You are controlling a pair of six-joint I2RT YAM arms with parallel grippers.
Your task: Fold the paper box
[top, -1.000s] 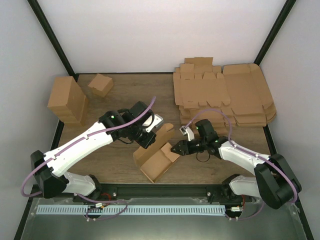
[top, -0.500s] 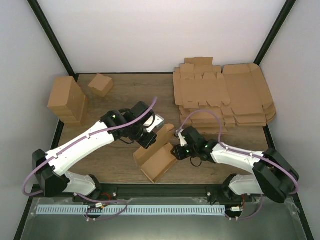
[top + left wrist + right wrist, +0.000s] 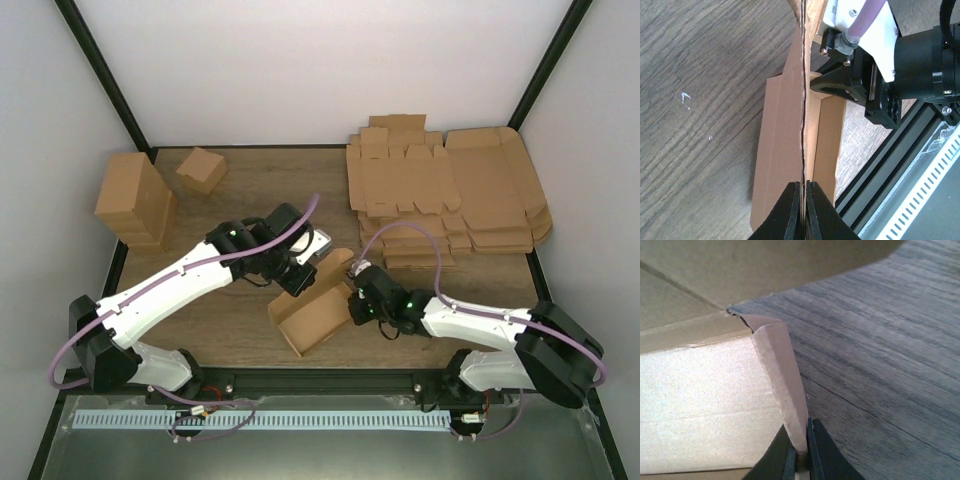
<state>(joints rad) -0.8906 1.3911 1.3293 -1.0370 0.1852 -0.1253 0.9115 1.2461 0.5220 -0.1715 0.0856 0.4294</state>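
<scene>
The paper box is a plain brown, half-folded carton lying open near the table's front edge, between my two arms. My left gripper is shut on its upright back wall, whose edge runs straight up from the black fingertips in the left wrist view. My right gripper is shut on the box's right end flap, which stands on edge between its fingers. The box's pale inner wall fills the left of the right wrist view.
A stack of large flat brown sheets lies at the back right. A tall brown block and a small folded carton stand at the back left. A black rail runs along the front edge.
My right gripper has moved left to the box's right end and shut on its flap. The box has turned flatter and shifted slightly; my left gripper keeps its hold.
</scene>
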